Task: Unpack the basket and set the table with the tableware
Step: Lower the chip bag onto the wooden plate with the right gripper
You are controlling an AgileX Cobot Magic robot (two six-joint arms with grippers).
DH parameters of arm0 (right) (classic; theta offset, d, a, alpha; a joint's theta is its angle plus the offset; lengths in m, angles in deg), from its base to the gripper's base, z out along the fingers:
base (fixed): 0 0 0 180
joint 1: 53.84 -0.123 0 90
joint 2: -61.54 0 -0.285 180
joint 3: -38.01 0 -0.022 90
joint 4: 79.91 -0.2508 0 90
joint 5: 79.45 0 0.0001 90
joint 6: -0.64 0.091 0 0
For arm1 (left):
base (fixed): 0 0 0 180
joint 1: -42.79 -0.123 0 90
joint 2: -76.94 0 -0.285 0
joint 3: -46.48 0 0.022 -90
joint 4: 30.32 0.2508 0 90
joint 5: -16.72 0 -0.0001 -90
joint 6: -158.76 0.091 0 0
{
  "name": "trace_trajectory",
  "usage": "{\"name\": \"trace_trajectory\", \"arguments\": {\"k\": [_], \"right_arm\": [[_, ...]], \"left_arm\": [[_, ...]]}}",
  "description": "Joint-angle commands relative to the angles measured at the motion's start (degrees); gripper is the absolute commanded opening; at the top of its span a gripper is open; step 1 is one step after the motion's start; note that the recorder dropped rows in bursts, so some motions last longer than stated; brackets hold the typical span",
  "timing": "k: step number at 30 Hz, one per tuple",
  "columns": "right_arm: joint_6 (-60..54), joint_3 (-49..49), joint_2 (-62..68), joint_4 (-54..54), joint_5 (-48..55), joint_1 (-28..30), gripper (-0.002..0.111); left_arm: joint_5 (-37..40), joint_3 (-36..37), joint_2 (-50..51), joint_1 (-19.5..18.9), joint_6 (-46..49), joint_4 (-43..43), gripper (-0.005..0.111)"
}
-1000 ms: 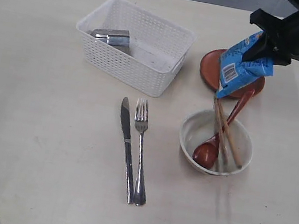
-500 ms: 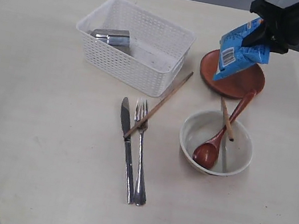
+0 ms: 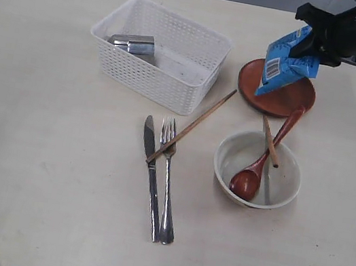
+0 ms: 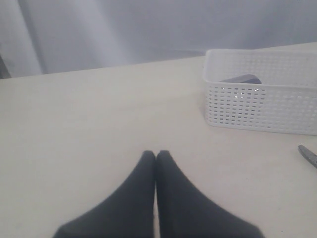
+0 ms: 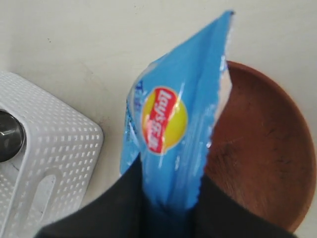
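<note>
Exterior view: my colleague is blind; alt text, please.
The right tool holds a blue snack packet above a round brown plate, beside a white lattice basket. One wooden chopstick lies across the steel knife and fork; another sits with a reddish wooden spoon in the cream bowl.

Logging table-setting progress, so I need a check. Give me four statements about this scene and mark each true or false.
1. The steel cup lies inside the white basket. True.
2. Both chopsticks rest in the cream bowl. False: one chopstick does, and the other chopstick lies on the table across the fork.
3. The right gripper holds the blue snack packet above the brown plate. True.
4. The left gripper holds the fork. False: it is shut on nothing.
</note>
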Motion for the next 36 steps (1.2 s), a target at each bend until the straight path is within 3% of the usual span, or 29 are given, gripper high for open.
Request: {"name": "trace_trajectory", "arguments": {"k": [1, 4, 15, 18, 23, 33, 36], "right_arm": [[0.2, -0.1, 0.3, -0.6, 0.5, 0.2, 0.038], [0.9, -0.1, 0.3, -0.6, 0.7, 0.2, 0.051], [4.5, 1.9, 0.0, 0.6, 8.2, 0.2, 0.051], [4.5, 2.9, 0.0, -0.8, 9.5, 0.2, 0.04], [4.5, 3.0, 0.0, -1.1, 9.5, 0.2, 0.0], [2.4, 3.0, 0.8, -2.4, 10.5, 0.7, 0.0], [2.4, 3.0, 2.5, -3.9, 12.1, 1.4, 0.013]], "left_arm": [[-0.2, 0.1, -0.2, -0.1, 0.0, 0.3, 0.0], [-0.2, 0.1, -0.2, -0.1, 0.0, 0.3, 0.0], [-0.2, 0.1, -0.2, -0.1, 0.0, 0.3, 0.0], [-0.2, 0.1, -0.2, -0.1, 0.0, 0.3, 0.0], [-0.2, 0.1, -0.2, -0.1, 0.0, 0.3, 0.0], [-0.2, 0.1, -0.2, -0.1, 0.0, 0.3, 0.0], [-0.2, 0.1, -0.2, -0.1, 0.0, 0.3, 0.0]]}}
